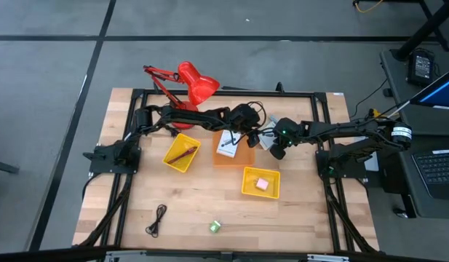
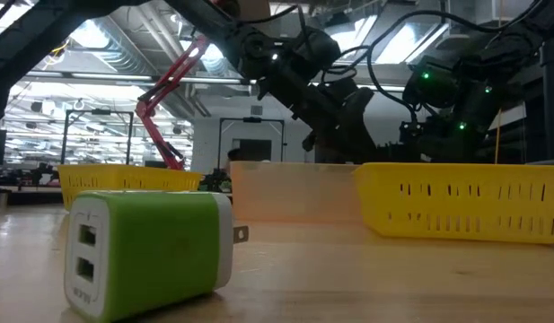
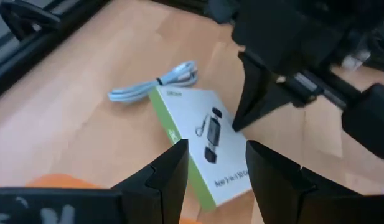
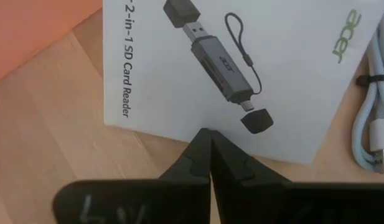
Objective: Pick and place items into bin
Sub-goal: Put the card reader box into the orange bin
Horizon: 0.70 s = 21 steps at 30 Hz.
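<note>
We find the right gripper [image 4: 209, 163] with its fingers pressed together, holding nothing, its tips at the near edge of a white card-reader box [image 4: 241, 68] lying flat on the wood. The left gripper [image 3: 213, 168] hangs over the same box [image 3: 204, 140], fingers parted and empty. A coiled pale cable [image 3: 157, 84] lies touching the box's far edge. An orange bin [image 1: 231, 154] sits just beside both grippers, at the table's centre. Two yellow slotted plastic bins stand left [image 1: 181, 153] and right [image 1: 260, 182]. Open wood lies near us, holding only a black cord [image 1: 158, 218] and a green charger block [image 2: 146, 251].
</note>
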Each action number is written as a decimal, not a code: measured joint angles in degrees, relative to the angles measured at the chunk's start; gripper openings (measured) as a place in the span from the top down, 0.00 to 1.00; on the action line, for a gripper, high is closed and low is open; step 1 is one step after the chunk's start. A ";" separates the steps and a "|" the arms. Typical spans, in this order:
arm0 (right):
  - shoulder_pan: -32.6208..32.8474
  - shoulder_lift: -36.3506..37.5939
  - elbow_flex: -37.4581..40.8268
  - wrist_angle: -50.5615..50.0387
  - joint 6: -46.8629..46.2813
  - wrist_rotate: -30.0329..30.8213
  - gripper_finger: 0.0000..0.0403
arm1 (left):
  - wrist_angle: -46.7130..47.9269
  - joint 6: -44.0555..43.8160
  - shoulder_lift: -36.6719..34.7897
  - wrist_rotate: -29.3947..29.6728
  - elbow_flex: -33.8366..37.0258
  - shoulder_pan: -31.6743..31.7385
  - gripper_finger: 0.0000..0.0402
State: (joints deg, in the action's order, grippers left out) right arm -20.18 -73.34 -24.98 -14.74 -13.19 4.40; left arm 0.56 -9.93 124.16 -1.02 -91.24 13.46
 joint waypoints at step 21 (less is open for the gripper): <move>-0.02 0.00 0.01 0.35 0.22 -0.04 1.00 | 1.12 -2.54 1.85 -2.44 -0.16 0.38 0.61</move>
State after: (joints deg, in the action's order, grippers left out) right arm -20.20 -73.34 -24.97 -14.39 -12.97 4.37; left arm 1.68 -12.47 126.01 -3.45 -91.41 13.84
